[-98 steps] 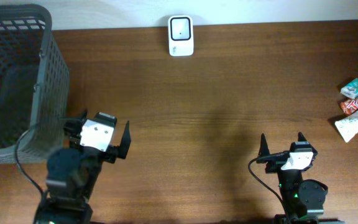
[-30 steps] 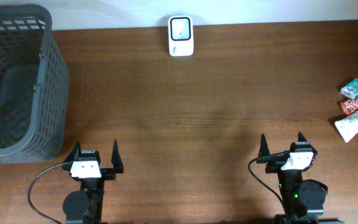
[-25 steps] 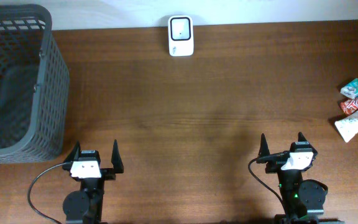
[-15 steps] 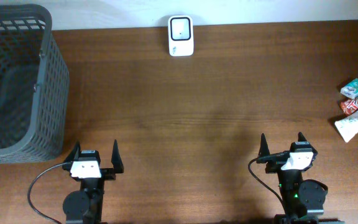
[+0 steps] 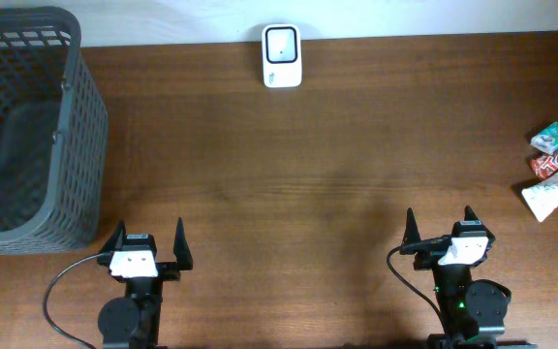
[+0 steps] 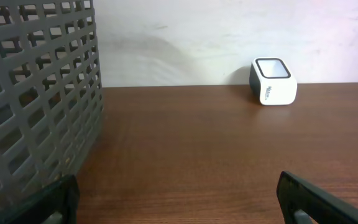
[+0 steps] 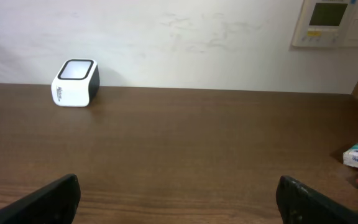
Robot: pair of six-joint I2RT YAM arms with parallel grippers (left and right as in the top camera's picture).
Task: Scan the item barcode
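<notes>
Overhead: scanner point(image 5: 282, 56) at far edge, basket point(image 5: 87, 136) left, snacks point(image 5: 556, 161) right.

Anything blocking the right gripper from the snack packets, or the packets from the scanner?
Nothing visible. Only bare table lies between the open right gripper and the snack packets at the right edge, and between them and the scanner. The basket sits far left, off both paths.
</notes>
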